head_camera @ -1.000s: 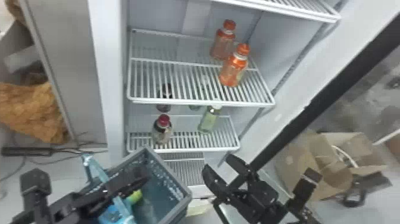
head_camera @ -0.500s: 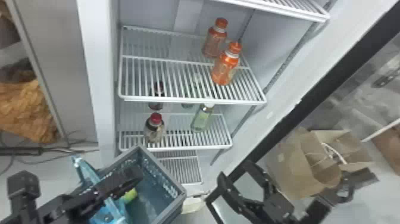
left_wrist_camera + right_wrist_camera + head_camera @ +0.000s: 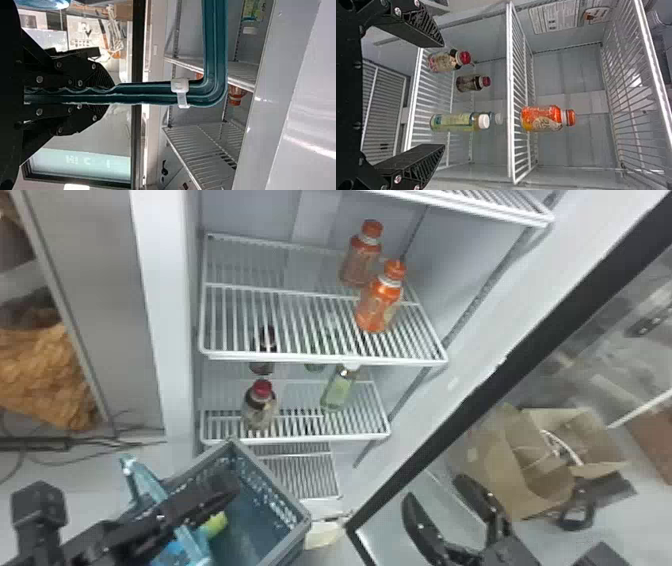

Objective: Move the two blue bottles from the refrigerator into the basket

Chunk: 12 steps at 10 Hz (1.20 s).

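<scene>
In the head view my left gripper (image 3: 227, 490) is over the blue-grey basket (image 3: 305, 515); in the left wrist view that gripper (image 3: 113, 95) is shut on the basket's blue handle (image 3: 216, 51). My right gripper (image 3: 434, 486) stands open right of the basket and below the shelves, away from any bottle. In the right wrist view a green-tinted, white-capped bottle (image 3: 455, 122) stands on a shelf beyond the open right gripper (image 3: 443, 95), another white cap (image 3: 499, 118) behind it. In the basket area are a blue item (image 3: 172, 554) and a yellow-green item (image 3: 216, 524).
Two orange bottles (image 3: 378, 302) stand on the shelf above. Two dark, red-capped bottles (image 3: 260, 405) share the lower shelf with the green-tinted one, to its left. The black-edged door (image 3: 480, 390) slants along the right, with a cardboard box (image 3: 540, 460) beyond.
My right gripper has moved right and down, away from the basket, still open. The head view has shifted slightly, so the shelves appear farther left. The left gripper keeps its place at the basket.
</scene>
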Available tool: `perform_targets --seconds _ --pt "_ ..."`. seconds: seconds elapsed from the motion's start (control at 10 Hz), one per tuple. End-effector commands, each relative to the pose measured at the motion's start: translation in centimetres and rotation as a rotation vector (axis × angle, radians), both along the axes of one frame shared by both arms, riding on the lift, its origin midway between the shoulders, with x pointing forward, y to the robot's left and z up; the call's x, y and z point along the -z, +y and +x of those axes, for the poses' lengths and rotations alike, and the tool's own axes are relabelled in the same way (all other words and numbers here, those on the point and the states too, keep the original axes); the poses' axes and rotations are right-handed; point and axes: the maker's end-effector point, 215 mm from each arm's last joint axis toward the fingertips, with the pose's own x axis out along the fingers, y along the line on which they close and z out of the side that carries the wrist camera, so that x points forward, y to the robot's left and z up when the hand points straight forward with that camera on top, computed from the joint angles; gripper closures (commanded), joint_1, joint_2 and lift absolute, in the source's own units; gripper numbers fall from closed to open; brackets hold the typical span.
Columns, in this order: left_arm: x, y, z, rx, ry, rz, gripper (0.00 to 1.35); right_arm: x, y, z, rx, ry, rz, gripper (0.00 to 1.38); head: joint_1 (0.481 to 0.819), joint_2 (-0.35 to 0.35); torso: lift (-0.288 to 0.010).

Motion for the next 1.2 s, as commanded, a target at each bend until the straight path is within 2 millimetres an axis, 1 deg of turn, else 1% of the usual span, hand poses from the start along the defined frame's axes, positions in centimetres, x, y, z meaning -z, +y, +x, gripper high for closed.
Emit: perform_targets --seconds 0.0,0.2,0.8,0.9,1.1 --pt "0.05 0.03 -0.04 -0.002 0.002 -0.001 1.2 -0.32 -1.14 -0.61 0.022 -0.005 -0.026 0.15 0.695 -0.35 -0.01" --pt "-0.02 0.03 0.05 -0.002 0.0 -0.001 1.2 -0.33 -1.3 -0.88 0.027 -0.002 -0.028 0.15 0.695 -0.35 -0.01" --pt "-0.14 0.07 0.2 -0.005 -0.004 -0.002 1.2 -0.69 -1.23 -0.41 0.026 -0.014 -0.029 0.15 0.695 -0.35 -0.01" --pt "-0.21 0.07 0.29 -0.005 -0.006 -0.002 1.2 -0.38 -1.2 -0.5 0.025 -0.008 -0.027 0.15 0.695 -0.35 -0.01" --pt "-0.22 -0.01 0.25 -0.003 -0.006 -0.003 1.2 -0.39 -1.21 -0.38 0.028 -0.012 -0.02 0.15 0.695 -0.35 -0.01"
